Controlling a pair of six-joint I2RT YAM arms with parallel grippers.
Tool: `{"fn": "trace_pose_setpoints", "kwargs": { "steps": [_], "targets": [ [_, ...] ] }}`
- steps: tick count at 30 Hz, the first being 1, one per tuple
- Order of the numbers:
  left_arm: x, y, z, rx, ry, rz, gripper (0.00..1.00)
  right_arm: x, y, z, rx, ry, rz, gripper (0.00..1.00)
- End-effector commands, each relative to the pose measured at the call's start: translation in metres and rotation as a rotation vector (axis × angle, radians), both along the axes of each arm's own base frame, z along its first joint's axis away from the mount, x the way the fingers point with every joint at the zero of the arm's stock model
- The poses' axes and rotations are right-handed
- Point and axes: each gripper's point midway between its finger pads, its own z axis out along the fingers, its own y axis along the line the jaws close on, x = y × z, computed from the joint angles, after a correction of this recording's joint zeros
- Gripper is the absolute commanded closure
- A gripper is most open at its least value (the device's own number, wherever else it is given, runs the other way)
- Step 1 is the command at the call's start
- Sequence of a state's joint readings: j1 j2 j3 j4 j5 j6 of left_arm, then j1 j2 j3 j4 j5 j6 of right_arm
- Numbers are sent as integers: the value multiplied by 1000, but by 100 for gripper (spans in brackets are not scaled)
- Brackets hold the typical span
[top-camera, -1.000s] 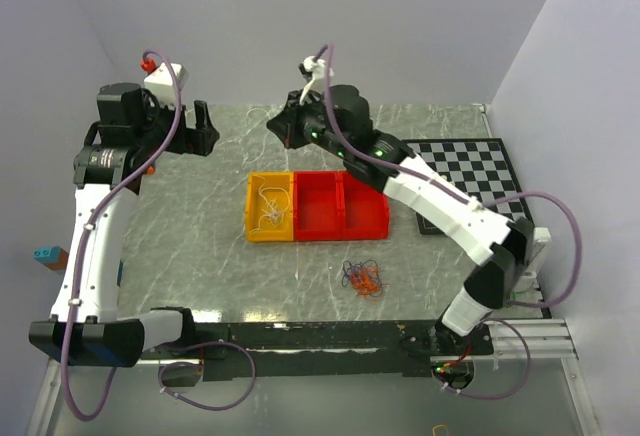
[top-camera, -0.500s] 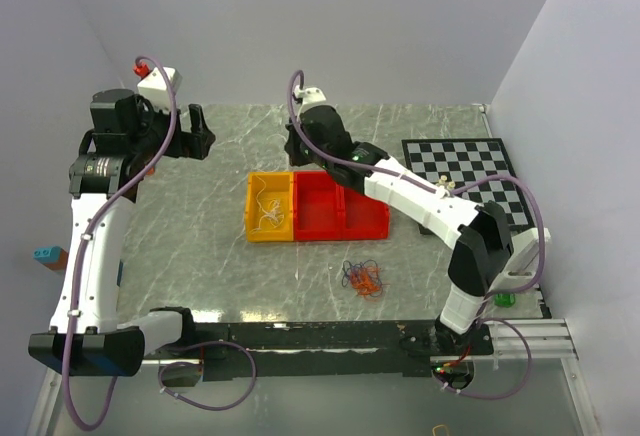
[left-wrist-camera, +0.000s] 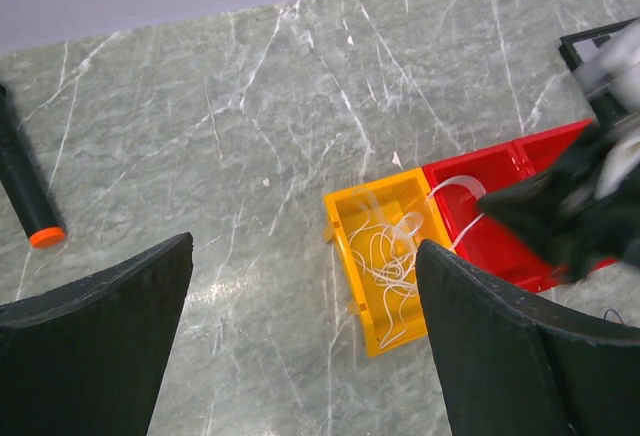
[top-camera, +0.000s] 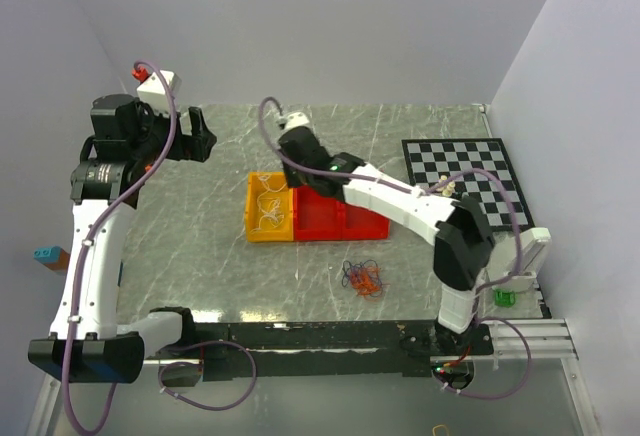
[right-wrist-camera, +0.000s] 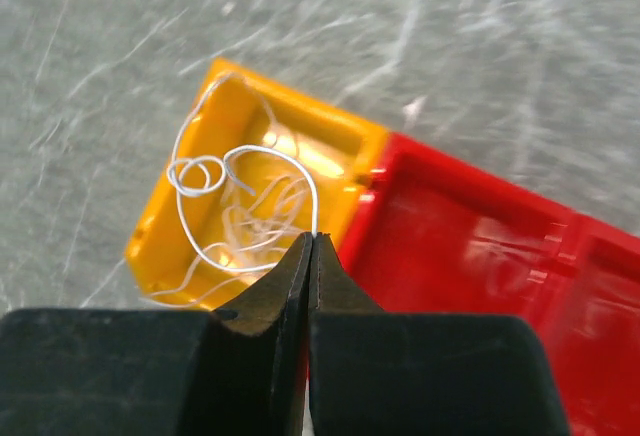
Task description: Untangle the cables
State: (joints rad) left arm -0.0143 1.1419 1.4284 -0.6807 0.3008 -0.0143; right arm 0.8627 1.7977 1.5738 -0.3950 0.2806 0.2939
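My right gripper (right-wrist-camera: 312,241) is shut on the end of a white cable (right-wrist-camera: 200,174), which curls down in a loop over the yellow bin (right-wrist-camera: 300,121). More white cables (left-wrist-camera: 385,256) lie loose inside that bin (top-camera: 251,206). A small tangle of orange-red and purple-blue cables (top-camera: 362,278) lies on the table nearer the front. In the top view the right gripper (top-camera: 287,181) hangs over the seam between the yellow and red bins. My left gripper (top-camera: 195,134) is open and empty, high over the back left of the table, its fingers (left-wrist-camera: 100,346) far apart.
A red bin (top-camera: 322,211) with two compartments adjoins the yellow one. A checkerboard (top-camera: 462,171) lies at the right. A black marker with an orange tip (left-wrist-camera: 25,191) lies at the back left. A teal block (top-camera: 47,254) sits off the left edge.
The right arm has swung from the back of the table forward and left, bringing the white cable over the yellow bin. The left arm has barely moved.
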Motion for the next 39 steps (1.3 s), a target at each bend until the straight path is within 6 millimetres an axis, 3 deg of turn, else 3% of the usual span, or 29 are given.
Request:
{"fn": "trace_pose_setpoints", "kwargs": {
  "steps": [1, 7, 11, 12, 14, 18, 21, 23, 26, 29, 34, 39],
  "targets": [
    [-5, -5, 25, -38, -96, -18, 3, -19, 32, -28, -60, 73, 56, 100],
    [-3, -9, 16, -48, -86, -38, 3, -23, 47, -69, -53, 192, 28, 100],
    [7, -11, 1, -69, -38, -41, 3, -21, 51, -84, -57, 251, 0, 100],
    [9, -13, -2, -71, -29, -46, 3, -21, 53, -85, -47, 261, 0, 95],
    [11, -14, -6, -76, -14, -54, 3, -20, 54, -79, -6, 275, 11, 83],
    [13, -16, -10, -67, -20, -72, 3, -26, 57, -34, 104, 246, 75, 49],
    [13, -21, -17, -60, -2, -118, 3, -36, 44, -5, 147, 202, 85, 36],
    [8, -31, -22, -56, 17, -192, 3, -46, 29, 12, 178, 176, 80, 33],
    [2, -43, -35, -43, 47, -269, 3, -72, -5, 19, 218, 165, 64, 33],
    [-6, -59, -46, -11, 56, -337, 3, -98, -36, 8, 227, 180, 49, 33],
    [-33, -108, -64, 42, 79, -510, 3, -141, -100, -35, 188, 251, -66, 33],
    [-81, -173, -98, 84, 138, -758, 3, -185, -156, -80, 207, 345, -205, 36]
  ]
}}
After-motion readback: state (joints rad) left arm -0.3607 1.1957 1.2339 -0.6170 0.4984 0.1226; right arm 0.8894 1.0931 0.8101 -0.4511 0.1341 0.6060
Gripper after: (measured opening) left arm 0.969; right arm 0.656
